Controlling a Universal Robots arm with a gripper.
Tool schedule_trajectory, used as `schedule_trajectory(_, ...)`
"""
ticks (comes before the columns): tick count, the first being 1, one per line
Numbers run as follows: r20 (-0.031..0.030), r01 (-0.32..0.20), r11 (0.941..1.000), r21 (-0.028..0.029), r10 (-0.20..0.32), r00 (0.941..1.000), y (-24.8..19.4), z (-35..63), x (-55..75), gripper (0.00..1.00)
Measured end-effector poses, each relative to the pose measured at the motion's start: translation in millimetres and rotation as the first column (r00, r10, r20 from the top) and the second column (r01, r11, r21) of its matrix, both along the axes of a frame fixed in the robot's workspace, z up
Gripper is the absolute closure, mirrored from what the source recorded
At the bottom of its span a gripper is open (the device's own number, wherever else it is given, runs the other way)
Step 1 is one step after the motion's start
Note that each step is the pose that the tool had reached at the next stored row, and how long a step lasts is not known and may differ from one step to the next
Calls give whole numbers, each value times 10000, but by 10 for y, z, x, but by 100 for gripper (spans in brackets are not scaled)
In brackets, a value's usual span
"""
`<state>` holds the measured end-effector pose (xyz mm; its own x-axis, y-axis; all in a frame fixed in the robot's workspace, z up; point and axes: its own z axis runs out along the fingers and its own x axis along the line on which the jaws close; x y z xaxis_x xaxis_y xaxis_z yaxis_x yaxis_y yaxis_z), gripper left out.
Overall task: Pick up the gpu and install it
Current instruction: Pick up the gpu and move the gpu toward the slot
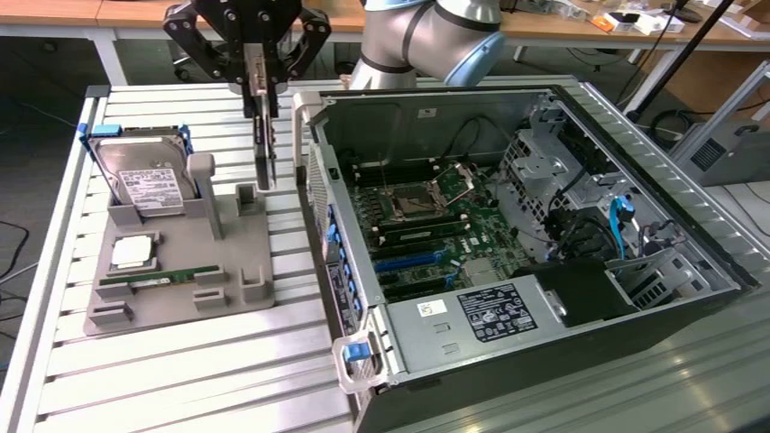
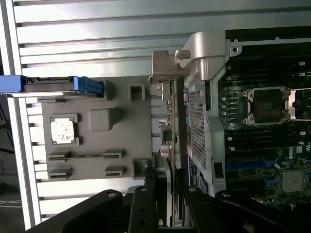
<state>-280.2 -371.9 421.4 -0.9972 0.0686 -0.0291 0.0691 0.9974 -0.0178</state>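
Over the slatted metal counter (image 1: 180, 379), your black claw (image 1: 259, 77) clamps the thin dark gpu card (image 1: 265, 144) upright; seating it in the open computer case (image 1: 421, 117) remains.

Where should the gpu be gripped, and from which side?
By its upper edge, coming straight down from above, fingers pinching the two flat faces: the gpu stands thin and upright on edge at the grey holder. The gripper holds it so.

one gpu (image 1: 263, 122), one hard drive (image 1: 144, 177), one computer case (image 1: 409, 115)
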Motion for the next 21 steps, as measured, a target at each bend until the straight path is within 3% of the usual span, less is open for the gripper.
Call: schedule_trajectory(21,0,0,10000,0,0,10000,0,0,81,73)
